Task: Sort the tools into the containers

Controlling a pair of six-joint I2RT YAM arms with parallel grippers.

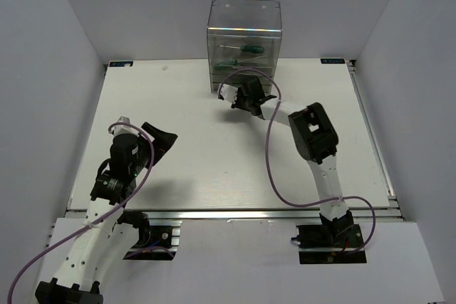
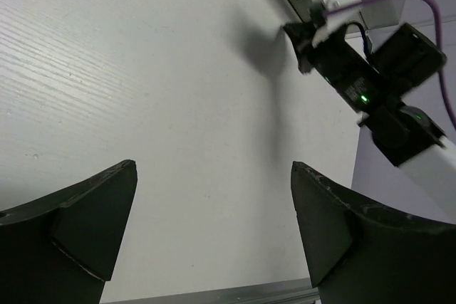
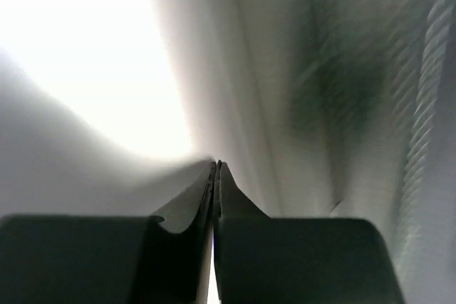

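Observation:
The containers are stacked drawers inside a tall transparent box (image 1: 244, 40) at the table's far middle. A green-handled screwdriver (image 1: 248, 49) lies in an upper drawer and another (image 1: 229, 67) in a lower one. I see no wrenches. My right gripper (image 1: 247, 95) is at the foot of the box front. In the right wrist view it (image 3: 216, 164) is shut, with a blurred grey-clear surface right against the tips. My left gripper (image 1: 165, 140) is open and empty above the left part of the table, and its fingers (image 2: 107, 204) stand wide apart.
The white table (image 1: 206, 147) has a metal rail (image 1: 235, 213) along its near edge. The right arm (image 2: 370, 83) with its purple cable (image 1: 271, 161) crosses the table's right half. White walls close in on both sides and behind.

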